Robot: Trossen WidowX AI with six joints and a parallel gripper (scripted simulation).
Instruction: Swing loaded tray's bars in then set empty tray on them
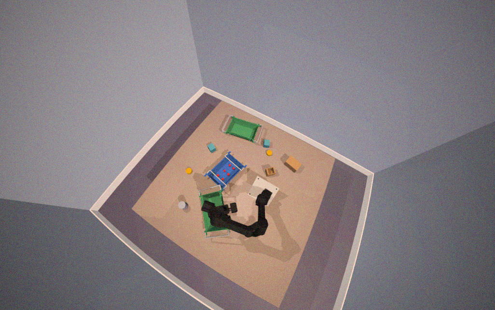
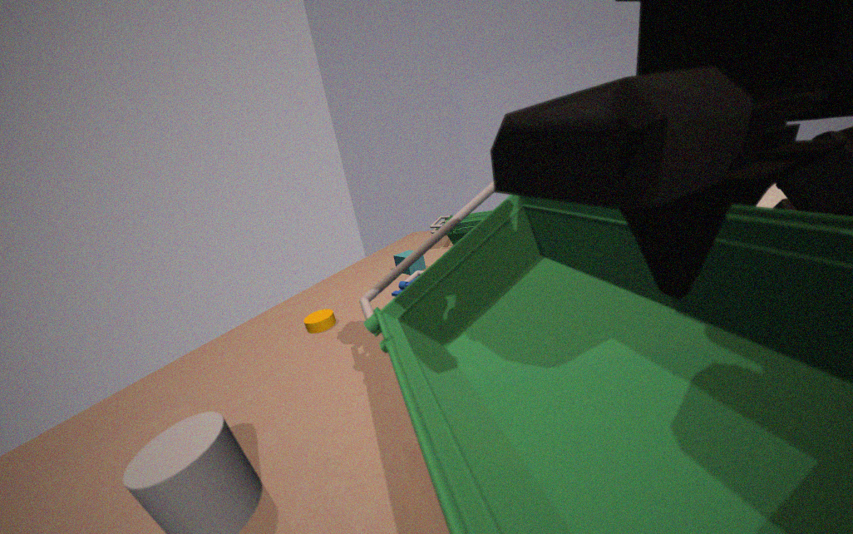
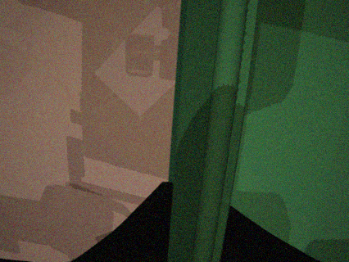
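Note:
The loaded blue tray (image 1: 220,166) stands mid-table with several red blocks inside. Its two wire bars, one (image 1: 217,178) near and one (image 1: 234,162) far, lie in across its top. Only a sliver of it shows in the exterior view. My gripper (image 1: 221,209) (image 3: 179,193) is shut on a long side wall of the empty green tray (image 1: 215,197) (image 2: 628,390) and holds it up off the table. That tray's own bars (image 1: 210,190) (image 2: 431,240) are swung out at its ends. In the top view its far end appears beside the blue tray's near corner. The outer finger is hidden in the exterior view.
A second green tray (image 1: 242,128) lies at the back. Around are two teal blocks (image 1: 211,147) (image 1: 267,143), two yellow discs (image 1: 188,170) (image 1: 269,152), a grey cylinder (image 1: 182,205) (image 2: 194,472), an orange block (image 1: 292,163) and a small open box (image 1: 269,171).

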